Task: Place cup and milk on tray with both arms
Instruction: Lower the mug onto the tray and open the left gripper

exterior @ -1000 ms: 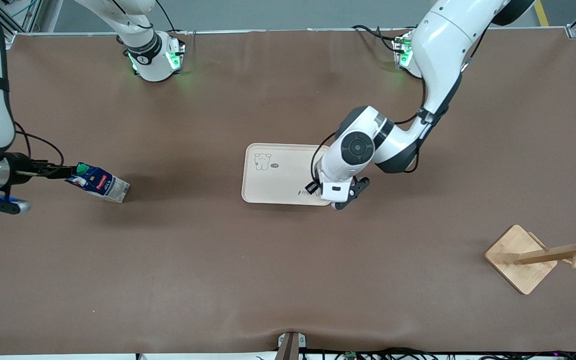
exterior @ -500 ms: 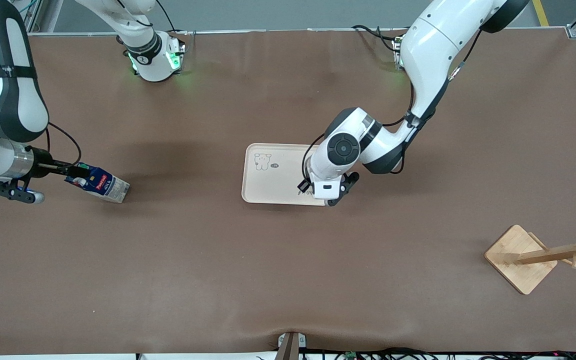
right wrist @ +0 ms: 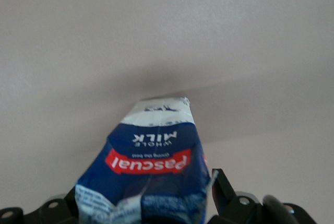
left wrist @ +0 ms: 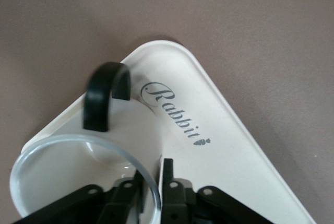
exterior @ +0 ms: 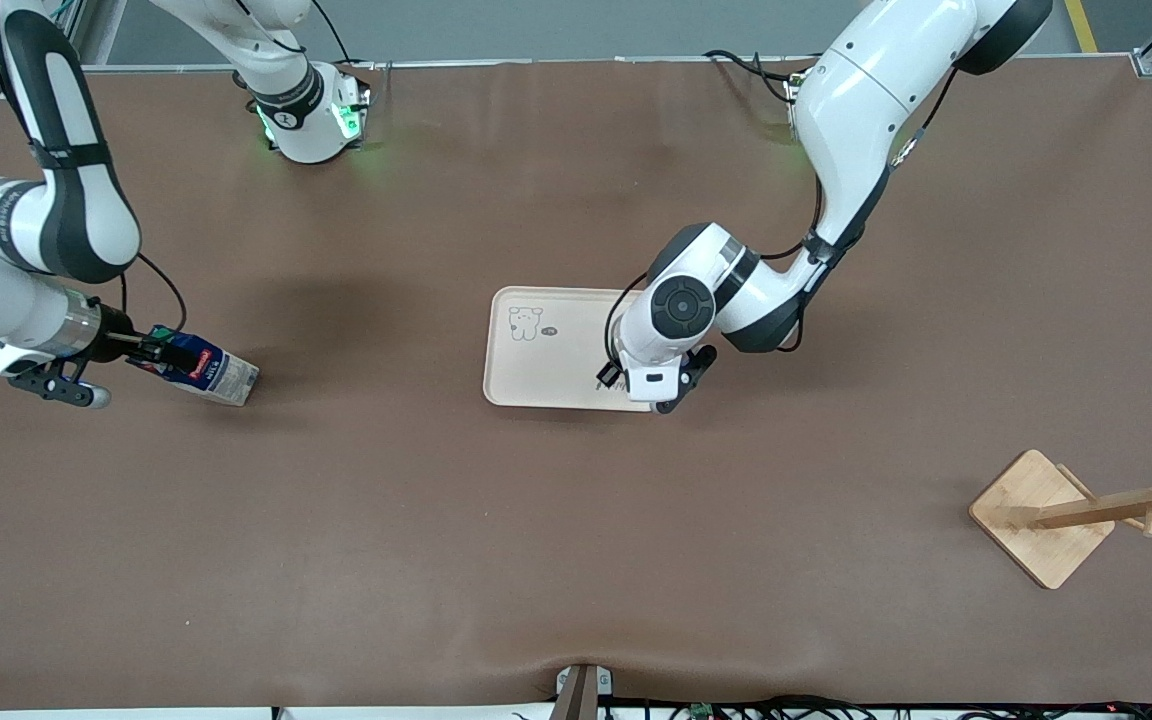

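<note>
The milk (exterior: 211,370) stands upright on the table toward the right arm's end; it also shows in the right wrist view (right wrist: 156,151). My right gripper (exterior: 168,352) (right wrist: 143,185) is open, with one jaw on each side of the carton's top end. The cream tray (exterior: 546,365) lies mid-table. My left gripper (exterior: 636,385) (left wrist: 153,171) is over the tray's corner by the "Rabbit" script and is shut on the rim wall of the cup (left wrist: 120,130). The cup's black handle (left wrist: 104,96) points away from the gripper. In the front view the wrist hides the cup.
A wooden rack with a square base (exterior: 1041,515) and pegs stands toward the left arm's end, nearer to the front camera than the tray. Brown table surface surrounds the tray (left wrist: 229,145).
My right gripper has slid toward the carton, and its jaws now straddle the carton's top. The carton has not moved. My left gripper has shifted slightly farther over the tray.
</note>
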Action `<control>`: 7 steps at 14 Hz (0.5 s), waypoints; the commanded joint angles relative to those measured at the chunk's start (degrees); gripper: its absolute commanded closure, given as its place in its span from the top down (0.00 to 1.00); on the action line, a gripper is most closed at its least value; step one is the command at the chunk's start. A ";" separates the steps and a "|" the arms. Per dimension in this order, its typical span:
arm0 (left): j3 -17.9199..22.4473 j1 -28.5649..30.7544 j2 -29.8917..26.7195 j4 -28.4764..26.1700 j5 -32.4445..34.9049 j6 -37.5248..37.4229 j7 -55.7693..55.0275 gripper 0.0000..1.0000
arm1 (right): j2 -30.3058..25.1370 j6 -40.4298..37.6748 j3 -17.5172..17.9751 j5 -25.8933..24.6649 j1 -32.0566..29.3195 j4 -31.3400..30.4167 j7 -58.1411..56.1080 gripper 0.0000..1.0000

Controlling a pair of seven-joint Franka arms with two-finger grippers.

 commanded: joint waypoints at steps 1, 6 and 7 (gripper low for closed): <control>0.45 -0.34 0.08 2.35 1.41 -0.31 -0.78 1.00 | -4.50 -2.97 1.16 2.62 -0.61 -1.40 0.63 0.00; 3.70 0.54 -5.96 4.56 4.29 -2.85 -0.51 1.00 | -4.59 -25.63 1.51 5.88 3.76 12.47 0.80 0.00; 4.23 1.33 -8.42 4.56 5.96 -4.95 -0.16 1.00 | -4.50 -29.33 1.42 5.45 5.79 14.76 2.55 0.00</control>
